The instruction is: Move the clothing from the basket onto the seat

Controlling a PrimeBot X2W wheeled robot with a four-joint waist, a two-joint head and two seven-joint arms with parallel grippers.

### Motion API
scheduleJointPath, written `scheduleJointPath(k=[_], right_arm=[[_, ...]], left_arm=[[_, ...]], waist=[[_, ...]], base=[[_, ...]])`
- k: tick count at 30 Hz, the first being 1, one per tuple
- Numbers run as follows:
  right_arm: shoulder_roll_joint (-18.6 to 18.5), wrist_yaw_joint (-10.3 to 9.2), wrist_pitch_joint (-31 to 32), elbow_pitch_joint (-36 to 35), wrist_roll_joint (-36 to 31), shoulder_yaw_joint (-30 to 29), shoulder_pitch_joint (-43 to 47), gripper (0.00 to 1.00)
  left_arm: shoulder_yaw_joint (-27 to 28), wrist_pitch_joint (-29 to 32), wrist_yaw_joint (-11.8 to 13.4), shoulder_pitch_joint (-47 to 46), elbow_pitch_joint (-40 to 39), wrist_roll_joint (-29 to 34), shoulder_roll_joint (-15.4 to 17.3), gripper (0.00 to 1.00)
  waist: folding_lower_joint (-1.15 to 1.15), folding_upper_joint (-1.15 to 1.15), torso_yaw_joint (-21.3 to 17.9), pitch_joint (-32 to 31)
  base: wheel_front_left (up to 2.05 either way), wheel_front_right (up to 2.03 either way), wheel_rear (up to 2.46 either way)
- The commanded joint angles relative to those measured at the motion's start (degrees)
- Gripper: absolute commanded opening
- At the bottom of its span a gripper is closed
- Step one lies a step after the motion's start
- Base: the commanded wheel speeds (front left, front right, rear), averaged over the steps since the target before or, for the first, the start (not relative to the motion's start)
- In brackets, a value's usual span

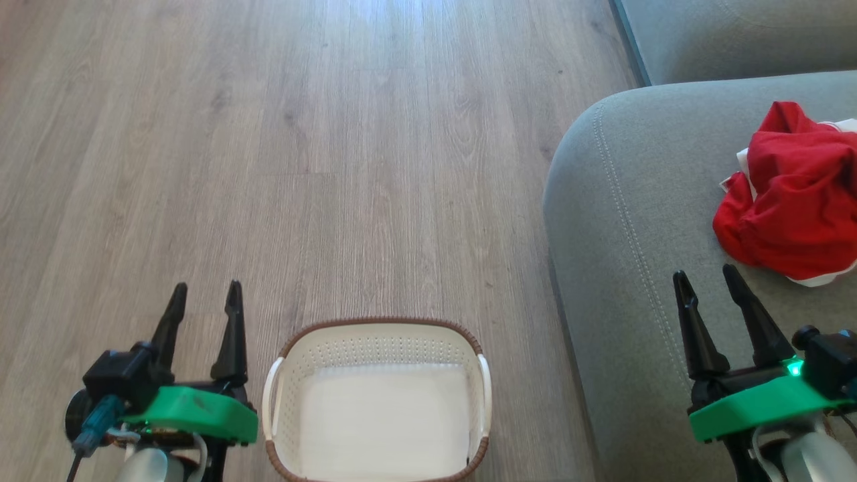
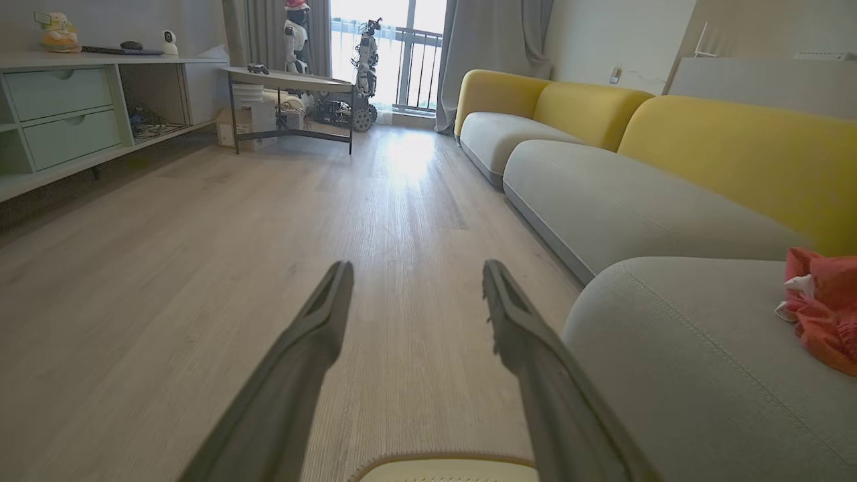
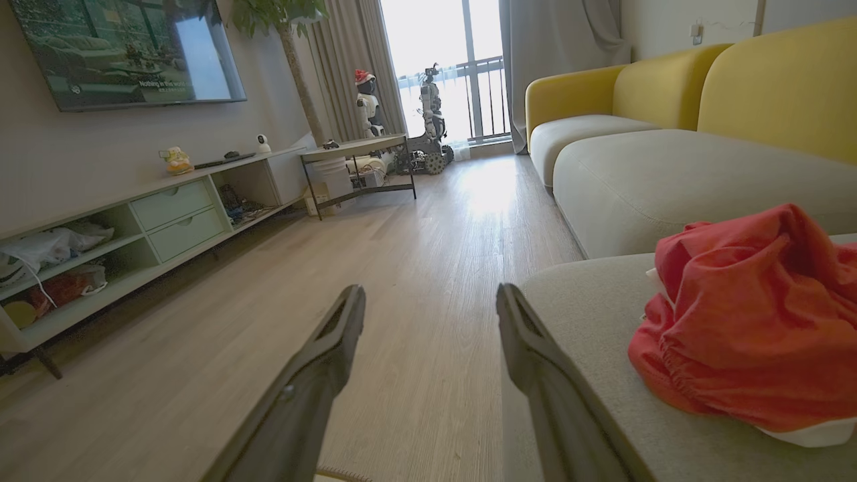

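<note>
A crumpled heap of red clothing [image 1: 793, 201] with white trim lies on the grey-green seat [image 1: 636, 221], toward its right side; it also shows as the red clothing [image 3: 756, 321] and the red clothing [image 2: 823, 308] in the wrist views. The white basket [image 1: 378, 402] with a brown rim stands on the floor at the bottom centre, with nothing inside. My left gripper [image 1: 205, 290] is open, left of the basket. My right gripper [image 1: 704, 274] is open above the seat's front part, left of the clothing and apart from it.
Wooden floor [image 1: 301, 147] stretches ahead and left. A second grey seat [image 2: 602, 201] with yellow backrests [image 2: 736, 140] runs along the right. A low shelf unit [image 3: 134, 227] runs along the left wall; a side table [image 3: 355, 150] and parked robots [image 3: 432, 107] stand far off by the window.
</note>
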Motion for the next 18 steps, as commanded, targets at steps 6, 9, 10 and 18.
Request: scheduleJointPath(k=[6,9,10,18], right_arm=[[-0.3,-0.01,-0.8,-1.1,-0.3,0.9,-2.5,1.0],[-0.2,-0.01,-0.8,-1.0,-0.2,1.0,-2.6,1.0],[-0.2,-0.01,-0.8,-1.0,-0.2,1.0,-2.7,1.0],[0.3,0.01,0.1,2.7,0.1,0.6,0.4,0.0]], left_arm=[[3.5,-0.7,-1.5,-1.7,-1.2,1.3,-0.4,1.0],[4.0,-0.7,-1.9,-1.7,-1.2,1.8,-0.8,1.0],[4.1,-0.7,-2.0,-1.7,-1.2,1.9,-0.9,1.0],[1.7,0.2,-3.0,0.4,2.7,2.0,-2.2,0.0]], waist=[[0.0,0.0,-0.2,-0.1],[0.0,0.0,-0.3,-0.1],[0.0,0.0,-0.4,-0.1],[0.0,0.0,-0.7,0.1]], base=[[0.0,0.0,0.0],[0.0,0.0,0.0],[0.0,0.0,0.0],[0.0,0.0,0.0]])
